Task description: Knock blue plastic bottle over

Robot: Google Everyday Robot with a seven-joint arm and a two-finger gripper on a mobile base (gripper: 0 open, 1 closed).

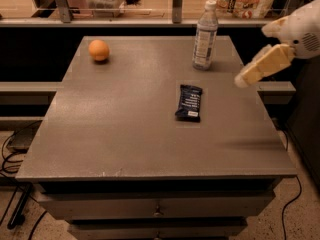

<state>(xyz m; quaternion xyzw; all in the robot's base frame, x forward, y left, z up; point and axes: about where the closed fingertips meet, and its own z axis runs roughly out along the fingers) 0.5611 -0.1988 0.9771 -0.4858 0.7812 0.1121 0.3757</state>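
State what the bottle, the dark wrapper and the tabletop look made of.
Blue plastic bottle: clear thin plastic, see-through above the pale label; white cap. Dark wrapper: likely glossy plastic film, faint sheen. Tabletop: matte grey, finely speckled, perhaps painted metal or laminate; unclear which. The gripper hangs right of the bottle, over the table's right edge, not touching it.

Hand (246, 77) beside table's right side, arm (306, 25) cut off
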